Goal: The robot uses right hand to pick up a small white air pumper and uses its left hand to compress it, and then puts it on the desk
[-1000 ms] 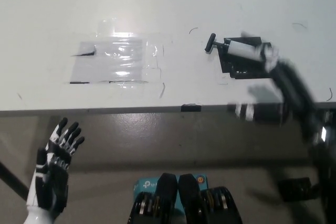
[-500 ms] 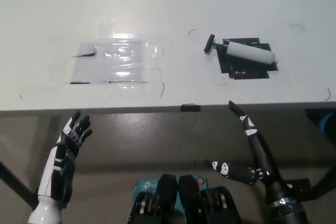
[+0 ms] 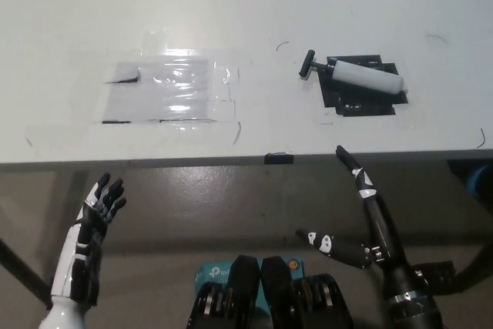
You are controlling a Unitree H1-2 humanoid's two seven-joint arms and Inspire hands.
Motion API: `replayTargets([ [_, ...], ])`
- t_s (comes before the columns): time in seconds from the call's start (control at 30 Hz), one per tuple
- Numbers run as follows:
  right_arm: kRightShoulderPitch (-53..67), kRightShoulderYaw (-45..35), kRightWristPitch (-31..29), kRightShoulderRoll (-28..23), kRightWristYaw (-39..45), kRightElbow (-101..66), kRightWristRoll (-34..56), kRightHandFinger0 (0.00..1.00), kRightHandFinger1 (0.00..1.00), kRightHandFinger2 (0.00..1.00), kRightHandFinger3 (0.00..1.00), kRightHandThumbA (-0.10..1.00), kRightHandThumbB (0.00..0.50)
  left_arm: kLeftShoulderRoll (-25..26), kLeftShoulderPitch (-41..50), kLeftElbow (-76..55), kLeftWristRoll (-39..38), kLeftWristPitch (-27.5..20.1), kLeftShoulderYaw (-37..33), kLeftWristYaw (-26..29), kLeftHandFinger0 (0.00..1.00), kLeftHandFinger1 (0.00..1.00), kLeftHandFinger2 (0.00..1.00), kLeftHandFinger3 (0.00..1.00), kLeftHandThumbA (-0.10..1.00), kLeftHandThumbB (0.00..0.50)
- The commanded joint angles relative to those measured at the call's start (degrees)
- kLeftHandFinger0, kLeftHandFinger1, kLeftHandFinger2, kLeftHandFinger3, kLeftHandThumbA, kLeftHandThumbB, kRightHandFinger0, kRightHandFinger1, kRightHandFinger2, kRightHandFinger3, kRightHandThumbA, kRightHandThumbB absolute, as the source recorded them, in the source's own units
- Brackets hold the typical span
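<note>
Since a second ago, the right hand point(image 3: 362, 213) has let go of the one white air pumper point(image 3: 356, 76) and dropped below the table point(image 3: 246, 5) edge, fingers spread, holding nothing. One pumper lies on a black patch point(image 3: 362, 98). One clear taped sheet point(image 3: 169, 90) lies left. Open left hand point(image 3: 96, 213) rests low left over brown floor point(image 3: 231, 206).
</note>
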Motion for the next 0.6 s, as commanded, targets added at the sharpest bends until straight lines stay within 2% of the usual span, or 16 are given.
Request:
replayTargets([
  [0.0,-1.14,0.34,-3.56,0.02,-1.71,-0.62,2.06,1.0,1.0,1.0,1.0,1.0,0.165,0.26,-0.95,0.68,0.64,-2.8,0.93,1.14,1.0,1.0,1.0,1.0,1.0,0.156],
  [0.13,-1.72,0.42,-3.9,-0.11,-1.77,0.65,2.36,1.0,1.0,1.0,1.0,1.0,0.172,0.17,-1.62,2.35,0.12,-2.52,1.35,1.25,1.0,1.0,1.0,1.0,1.0,0.119],
  [0.27,-2.1,0.46,-4.19,-0.89,-1.25,1.24,3.19,1.0,1.0,1.0,1.0,1.0,0.17,-0.43,-1.69,3.91,0.02,-2.9,1.23,1.17,1.0,1.0,1.0,1.0,1.0,0.132],
  [0.43,-0.11,1.2,-4.34,-1.04,-1.23,0.66,3.11,1.0,1.0,1.0,1.0,1.0,0.152,-1.77,0.44,3.44,-0.32,-3.66,1.09,1.23,1.0,1.0,1.0,1.0,1.0,0.095],
  [0.57,0.34,1.52,-4.52,-0.86,-1.36,0.44,3.51,1.0,1.0,1.0,1.0,1.0,0.14,-3.02,0.49,2.01,0.6,-2.9,0.78,1.66,1.0,1.0,1.0,1.0,1.0,0.108],
])
